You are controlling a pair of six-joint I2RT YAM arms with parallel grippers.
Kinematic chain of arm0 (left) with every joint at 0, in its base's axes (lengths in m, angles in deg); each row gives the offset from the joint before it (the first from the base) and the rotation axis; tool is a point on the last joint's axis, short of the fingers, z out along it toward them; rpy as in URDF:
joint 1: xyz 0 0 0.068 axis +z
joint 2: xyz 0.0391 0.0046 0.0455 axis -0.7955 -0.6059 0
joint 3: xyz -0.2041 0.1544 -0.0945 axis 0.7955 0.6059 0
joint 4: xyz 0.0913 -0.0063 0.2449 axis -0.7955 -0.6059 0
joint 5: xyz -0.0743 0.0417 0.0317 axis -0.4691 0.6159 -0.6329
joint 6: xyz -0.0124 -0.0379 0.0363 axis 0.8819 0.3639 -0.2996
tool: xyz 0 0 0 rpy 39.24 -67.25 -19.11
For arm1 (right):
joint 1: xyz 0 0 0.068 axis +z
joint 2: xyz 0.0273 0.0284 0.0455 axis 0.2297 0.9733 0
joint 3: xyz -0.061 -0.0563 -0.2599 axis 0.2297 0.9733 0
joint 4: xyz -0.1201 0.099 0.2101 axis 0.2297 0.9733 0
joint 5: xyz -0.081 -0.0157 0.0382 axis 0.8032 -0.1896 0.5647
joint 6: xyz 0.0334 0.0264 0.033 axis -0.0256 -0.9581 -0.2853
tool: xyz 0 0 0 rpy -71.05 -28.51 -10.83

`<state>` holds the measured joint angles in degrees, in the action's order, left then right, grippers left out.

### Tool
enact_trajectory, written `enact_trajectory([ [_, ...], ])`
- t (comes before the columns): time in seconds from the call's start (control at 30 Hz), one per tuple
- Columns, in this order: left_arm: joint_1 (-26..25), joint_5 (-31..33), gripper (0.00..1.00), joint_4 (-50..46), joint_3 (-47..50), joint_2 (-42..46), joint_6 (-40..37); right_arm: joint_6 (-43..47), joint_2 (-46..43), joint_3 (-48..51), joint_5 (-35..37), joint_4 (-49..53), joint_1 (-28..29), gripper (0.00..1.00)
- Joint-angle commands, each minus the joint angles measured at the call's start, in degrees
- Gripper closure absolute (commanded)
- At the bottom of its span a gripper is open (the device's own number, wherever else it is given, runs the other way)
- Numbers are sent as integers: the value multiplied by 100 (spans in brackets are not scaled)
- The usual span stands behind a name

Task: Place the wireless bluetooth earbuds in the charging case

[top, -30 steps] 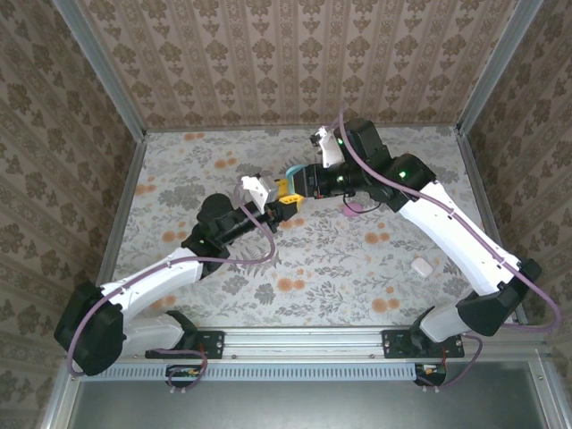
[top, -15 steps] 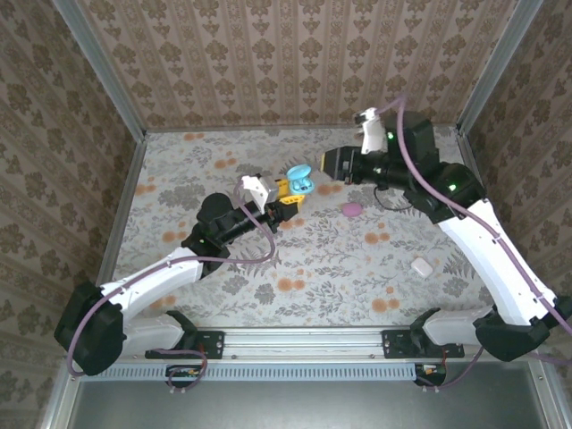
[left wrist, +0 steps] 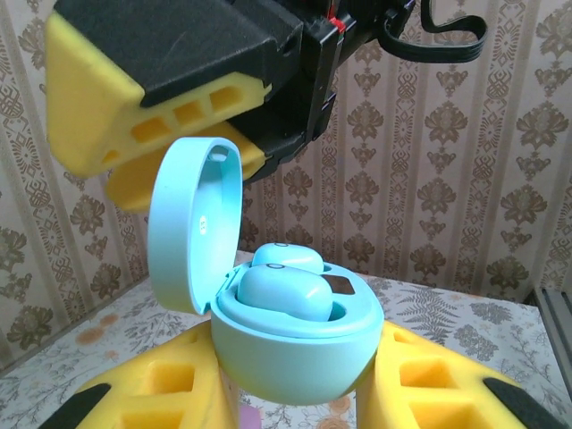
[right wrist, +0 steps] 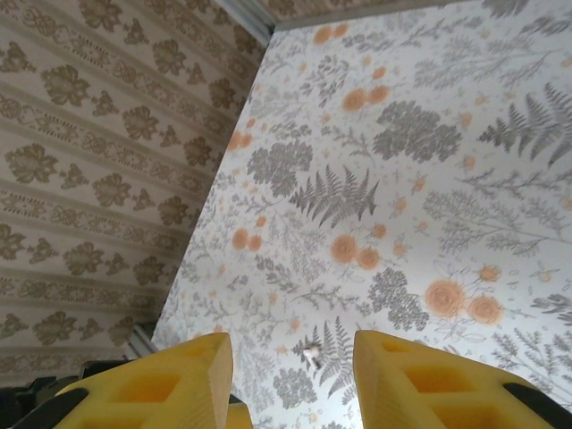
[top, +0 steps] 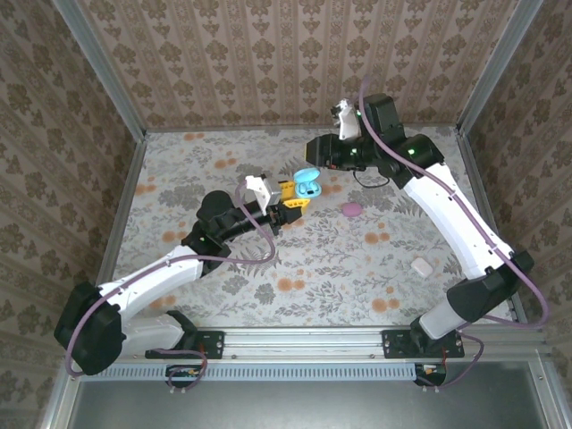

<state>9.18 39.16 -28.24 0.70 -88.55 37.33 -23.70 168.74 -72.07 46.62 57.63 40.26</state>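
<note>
While just beyond open teal case [left wrist: 295,344], right end effector [left wrist: 94,170].

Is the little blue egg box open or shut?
Open. The blue case has its lid swung up, and two light blue earbuds sit inside.

- Robot test cell in a lab-type setup, not a home.
- Floral-covered table [top: 223,295], boxed on three sides by wallpaper-patterned panels [top: 268,63].
- Aluminium frame posts [top: 100,67] at the table's far corners.
- Mounting rail [top: 304,342] along the table's near edge.
</note>
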Motion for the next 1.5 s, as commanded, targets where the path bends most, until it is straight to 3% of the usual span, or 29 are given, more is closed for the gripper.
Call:
enact_trajectory([
  [0.0,-40,65,69,-29,-180,34,-72,130,6,-220,-616,211,-24,58],
  [0.17,-33,118,69,4,-225,-32,28,312,-247,215,-741,413,-25,58],
  [0.37,-28,241,69,184,-218,-89,152,47,-819,1048,-1051,-24,-65,53],
  [0.5,-26,203,69,334,-237,-132,238,-837,-1304,1935,-1317,-1067,-300,44],
  [0.6,-28,180,69,373,-255,-147,292,-1727,-1504,2529,-1829,-2294,-506,41],
  [0.77,-29,180,69,552,-264,-199,407,-2612,-1390,2864,-2410,-3164,-540,40],
  [0.9,-32,268,69,772,-253,-272,548,-3371,-1295,3157,-2714,-3891,-545,41],
  [1.17,-41,417,69,968,-235,-318,649,-3846,-1294,3495,-3134,-4418,-554,46],
  [1.37,-42,417,69,957,-233,-327,632,-4058,-1261,3588,-3300,-4774,-554,60],
  [1.47,-36,417,69,919,-250,-336,607,-4169,-1250,3605,-3317,-4908,-555,55],
])
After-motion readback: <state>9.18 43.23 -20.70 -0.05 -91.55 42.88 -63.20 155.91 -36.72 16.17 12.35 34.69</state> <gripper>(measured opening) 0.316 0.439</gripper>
